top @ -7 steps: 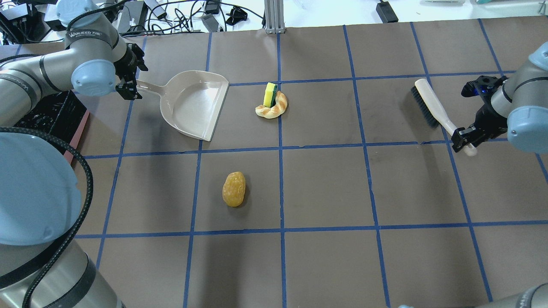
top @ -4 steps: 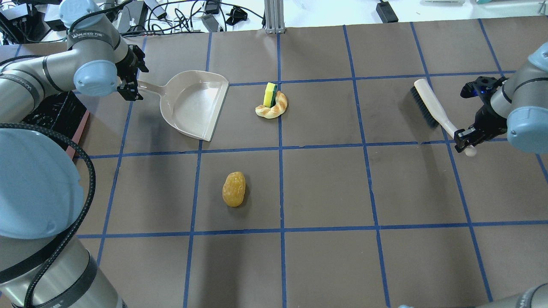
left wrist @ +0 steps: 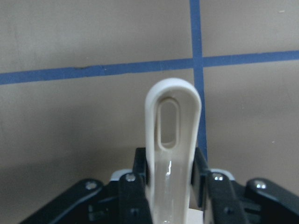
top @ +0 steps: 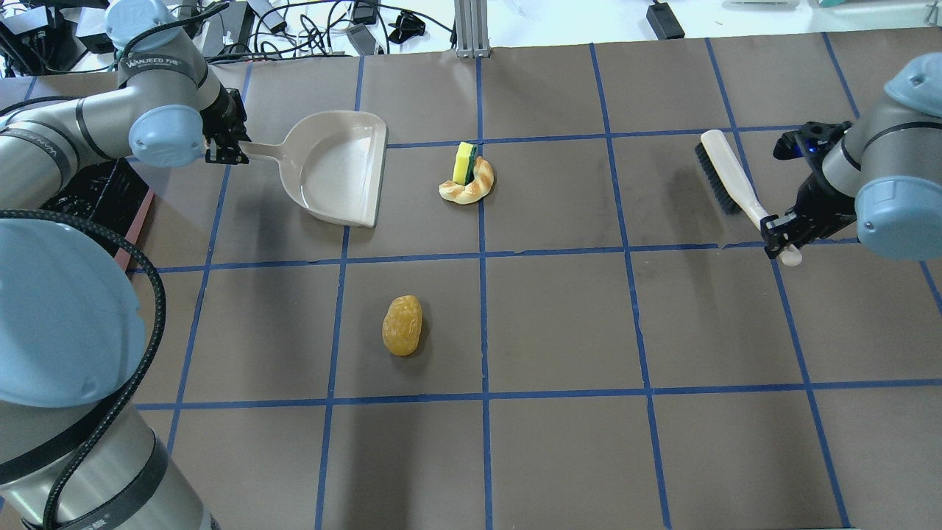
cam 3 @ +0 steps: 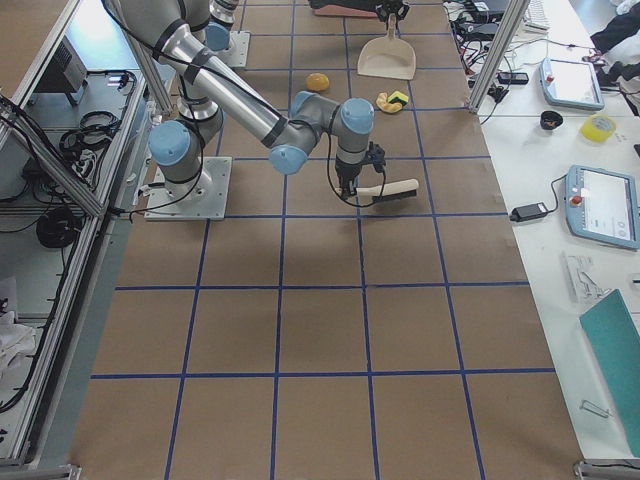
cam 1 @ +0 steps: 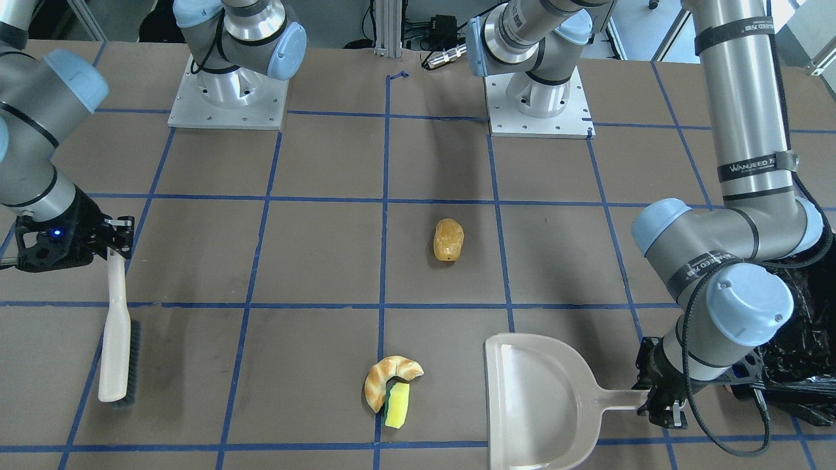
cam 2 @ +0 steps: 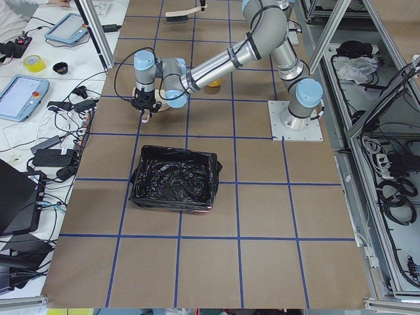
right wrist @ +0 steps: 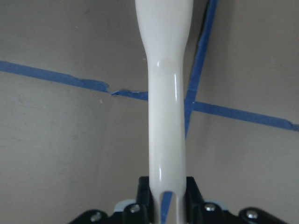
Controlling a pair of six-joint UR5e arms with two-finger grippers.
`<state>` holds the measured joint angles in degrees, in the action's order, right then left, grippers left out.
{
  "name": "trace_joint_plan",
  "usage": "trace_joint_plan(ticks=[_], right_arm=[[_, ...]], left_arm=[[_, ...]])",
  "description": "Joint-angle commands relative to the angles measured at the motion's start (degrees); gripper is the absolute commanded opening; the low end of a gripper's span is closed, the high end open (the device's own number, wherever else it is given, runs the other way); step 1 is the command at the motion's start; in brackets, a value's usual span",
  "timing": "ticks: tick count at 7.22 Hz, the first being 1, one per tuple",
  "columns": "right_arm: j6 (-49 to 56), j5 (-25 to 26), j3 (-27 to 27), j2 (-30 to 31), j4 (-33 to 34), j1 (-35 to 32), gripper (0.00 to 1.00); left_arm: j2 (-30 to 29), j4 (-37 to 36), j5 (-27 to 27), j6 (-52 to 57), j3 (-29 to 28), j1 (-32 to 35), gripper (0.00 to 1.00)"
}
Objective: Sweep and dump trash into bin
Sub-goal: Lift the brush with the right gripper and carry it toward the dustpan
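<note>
My left gripper (top: 224, 151) is shut on the handle of the beige dustpan (top: 338, 169), seen close in the left wrist view (left wrist: 170, 140). The pan's mouth faces the tan croissant piece (top: 471, 190), with the yellow-and-green sponge (top: 464, 163) leaning on it. The golden-brown bun (top: 402, 325) lies alone nearer the robot. My right gripper (top: 781, 235) is shut on the handle of the beige brush (top: 725, 180), far to the right of the trash. The pink bin with its black bag (cam 2: 174, 178) stands beyond the left arm, at the table's left end.
The brown table has a grid of blue tape (top: 482, 254). The two arm bases (cam 1: 225, 98) stand at the robot's edge. Cables and power bricks (top: 353, 22) lie past the far edge. The bin's black bag (cam 1: 800, 365) sits right beside my left wrist.
My left gripper has turned the dustpan so its mouth faces the croissant squarely, and shifted it slightly farther away. My right gripper has carried the brush a little to the left.
</note>
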<state>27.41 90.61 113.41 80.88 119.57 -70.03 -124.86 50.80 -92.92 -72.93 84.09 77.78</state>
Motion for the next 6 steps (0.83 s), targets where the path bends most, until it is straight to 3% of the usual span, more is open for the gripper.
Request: trace_joint_plan(ticks=[1, 4, 6], right_arm=[[-23.7, -0.7, -0.6, -1.1, -0.4, -14.3, 0.00], [-41.5, -0.7, -11.9, -10.6, -1.2, -28.9, 0.00], [-49.5, -1.0, -16.9, -16.3, -0.8, -34.8, 0.00]], left_arm=[[0.6, 0.0, -4.3, -0.1, -0.2, 0.5, 0.00], [1.7, 0.0, -10.4, -6.9, -0.7, 7.6, 0.00], [1.5, 0.0, -10.4, -11.7, -0.6, 9.8, 0.00]])
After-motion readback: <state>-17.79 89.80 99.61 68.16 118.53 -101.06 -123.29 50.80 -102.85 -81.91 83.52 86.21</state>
